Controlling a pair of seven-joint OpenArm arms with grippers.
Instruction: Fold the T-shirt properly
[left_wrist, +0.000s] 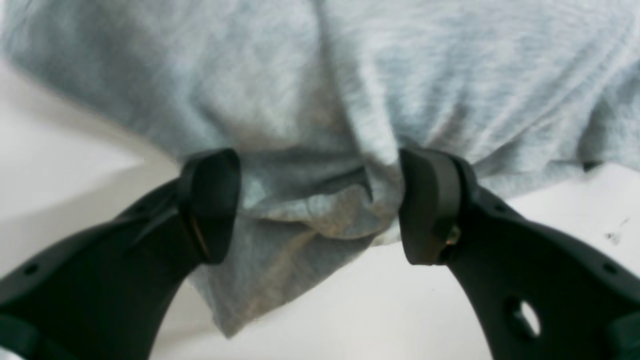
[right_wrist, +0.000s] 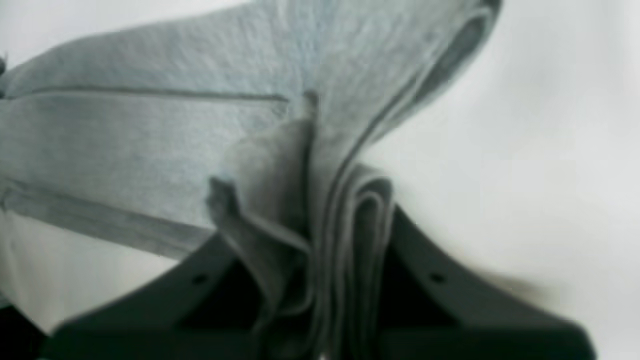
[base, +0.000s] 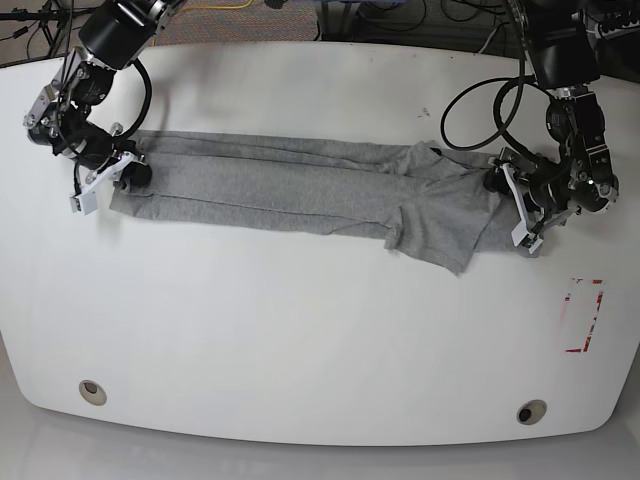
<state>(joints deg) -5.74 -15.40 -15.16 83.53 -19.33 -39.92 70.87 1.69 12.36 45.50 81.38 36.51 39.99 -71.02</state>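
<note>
Left gripper (left_wrist: 320, 205) stands spread around the T-shirt (base: 300, 185) hem. Right gripper (right_wrist: 320, 280) pinches bunched cloth; it alone should carry it inward.

White counter (base: 300, 340) carrying a grey T-shirt (base: 300, 185), folded into a long band lying crosswise, one end spreading into a loose flap. A red-outlined marking (base: 583, 315) lies near the counter's edge, well apart from the shirt.

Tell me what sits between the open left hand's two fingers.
In the left wrist view, a bunched fold of the T-shirt lies between the left hand's fingers; neither visibly presses it.
</note>
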